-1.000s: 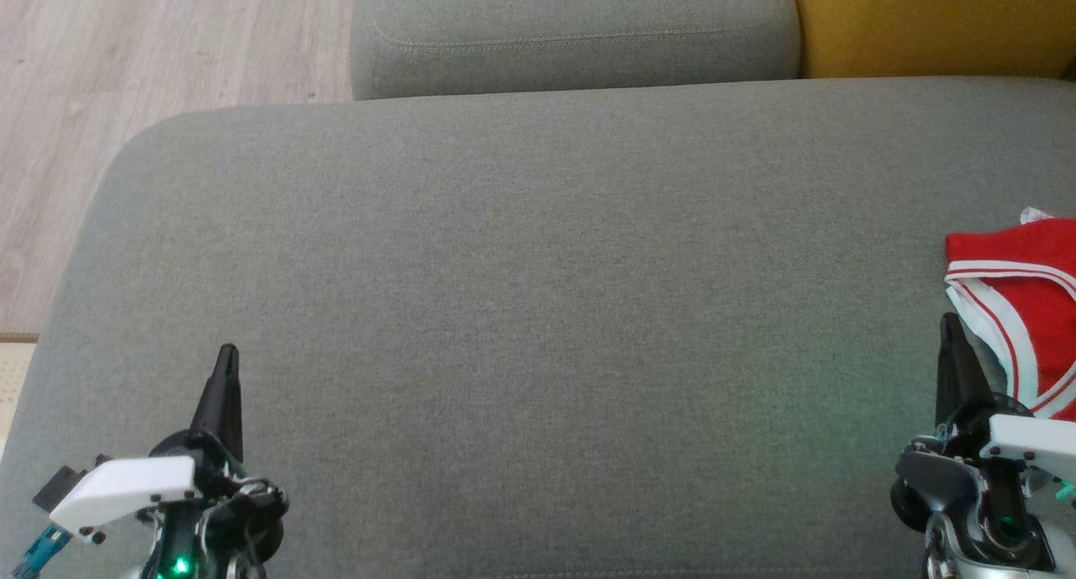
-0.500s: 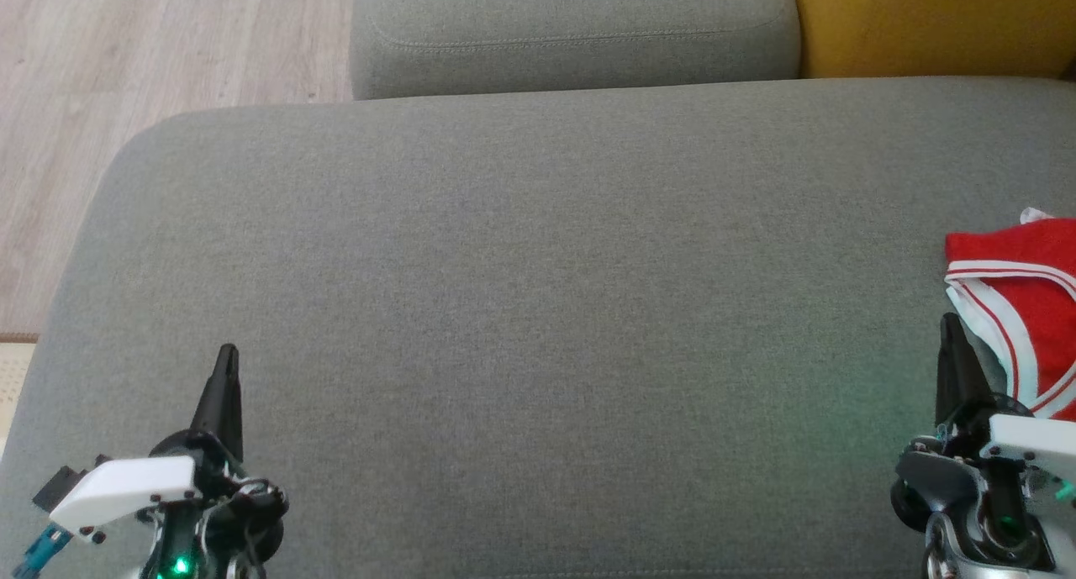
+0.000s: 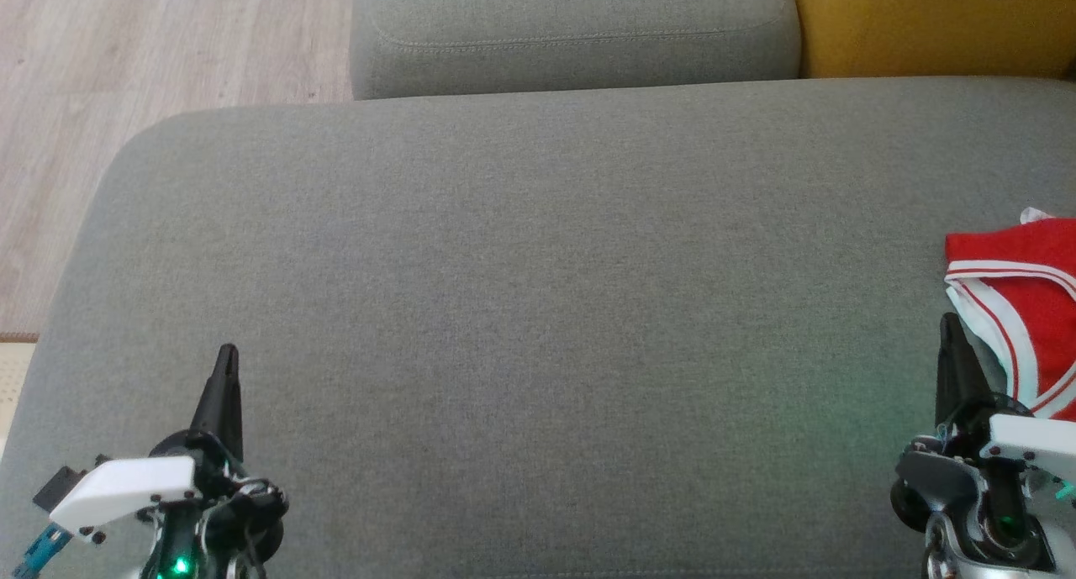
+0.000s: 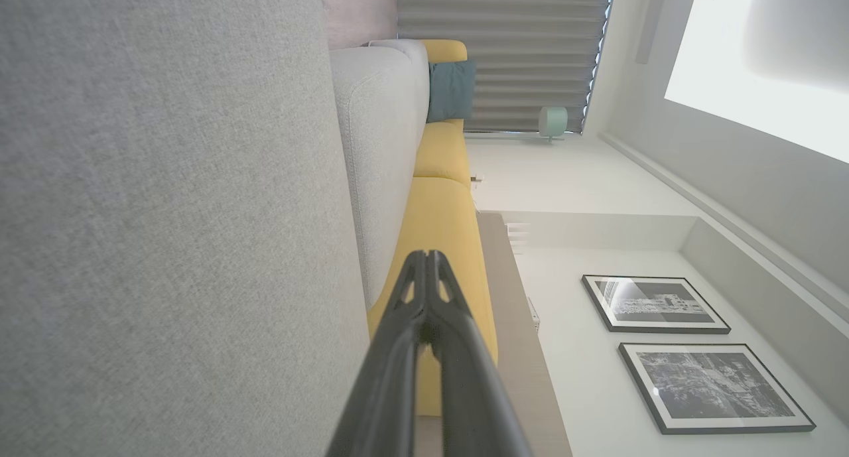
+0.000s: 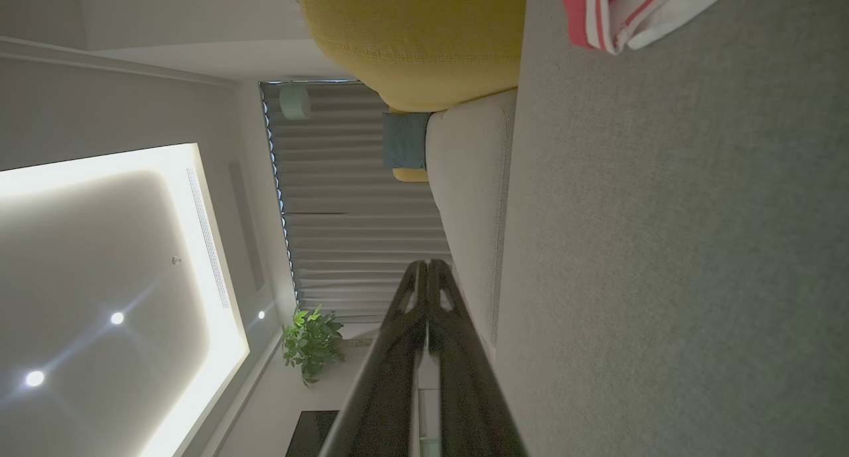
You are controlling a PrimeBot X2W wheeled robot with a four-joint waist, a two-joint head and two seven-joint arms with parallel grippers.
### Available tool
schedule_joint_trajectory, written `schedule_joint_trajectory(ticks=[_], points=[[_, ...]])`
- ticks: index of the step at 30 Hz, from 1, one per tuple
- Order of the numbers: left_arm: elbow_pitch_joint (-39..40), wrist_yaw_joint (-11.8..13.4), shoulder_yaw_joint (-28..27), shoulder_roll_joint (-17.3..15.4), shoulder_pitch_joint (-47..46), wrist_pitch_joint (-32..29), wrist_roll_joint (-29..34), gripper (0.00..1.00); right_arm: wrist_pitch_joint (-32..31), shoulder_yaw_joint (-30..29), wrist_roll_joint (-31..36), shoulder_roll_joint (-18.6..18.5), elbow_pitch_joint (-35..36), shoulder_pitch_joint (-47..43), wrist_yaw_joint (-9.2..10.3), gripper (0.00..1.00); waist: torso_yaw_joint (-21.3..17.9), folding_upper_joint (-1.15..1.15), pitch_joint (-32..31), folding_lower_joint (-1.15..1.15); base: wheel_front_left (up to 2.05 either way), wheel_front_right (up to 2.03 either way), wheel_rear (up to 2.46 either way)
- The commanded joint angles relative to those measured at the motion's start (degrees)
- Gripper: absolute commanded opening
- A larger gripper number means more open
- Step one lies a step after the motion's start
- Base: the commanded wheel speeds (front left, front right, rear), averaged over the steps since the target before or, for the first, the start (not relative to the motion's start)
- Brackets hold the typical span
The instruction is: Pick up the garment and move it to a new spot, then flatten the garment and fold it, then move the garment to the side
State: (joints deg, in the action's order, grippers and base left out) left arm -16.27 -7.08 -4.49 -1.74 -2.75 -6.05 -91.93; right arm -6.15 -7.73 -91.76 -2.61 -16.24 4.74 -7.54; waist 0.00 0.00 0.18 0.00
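Found the garment (image 3: 1021,264), red with white striped trim, bunched on the grey seat cushion (image 3: 538,293) at the far right edge of the head view, cut off there by the frame. Noted it lying well toward the right end of the seat, with most of the grey fabric to its left bare.

Saw the right fingers (image 3: 952,352) at the lower right of the head view, clenched tight together with nothing between them, pointing up the view just beside the garment's white hem. Could not tell contact from that angle. Made out, in the right wrist view, a stretch of grey fabric between the pressed-together tips and the cloth at the top right, so apart.

Saw the left fingers (image 3: 223,386) at the lower left, likewise clenched and empty, above the near left part of the seat cushion and well apart from the garment.

Picked out a grey back cushion (image 3: 572,33) behind the seat, a yellow cushion (image 3: 925,24) to its right, and a pale wooden floor (image 3: 126,75) at the upper left. Spotted two framed pictures (image 4: 653,303) on a white wall and a teal pillow (image 4: 451,89) in the left wrist view, plus a leafy potted plant (image 5: 312,341) in the right wrist view.
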Motion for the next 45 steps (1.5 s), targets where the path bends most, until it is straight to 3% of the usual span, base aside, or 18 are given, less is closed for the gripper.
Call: schedule_joint_trajectory(ticks=[1, 45], points=[[2.21, -0.41, -2.02, -1.14, -3.44, -0.43, -0.25, 0.0, -0.34, 1.21, -0.41, -0.27, 2.22, 1.44, 0.05, 0.0, 0.0, 0.0, 0.0, 0.0, 0.0, 0.0, 0.0], [2.22, -0.41, -2.01, -1.14, -3.43, -0.43, -0.25, 0.0, -0.33, 1.22, -0.41, -0.27, 2.22, 1.44, 0.05, 0.0, 0.0, 0.0, 0.0, 0.0, 0.0, 0.0, 0.0]])
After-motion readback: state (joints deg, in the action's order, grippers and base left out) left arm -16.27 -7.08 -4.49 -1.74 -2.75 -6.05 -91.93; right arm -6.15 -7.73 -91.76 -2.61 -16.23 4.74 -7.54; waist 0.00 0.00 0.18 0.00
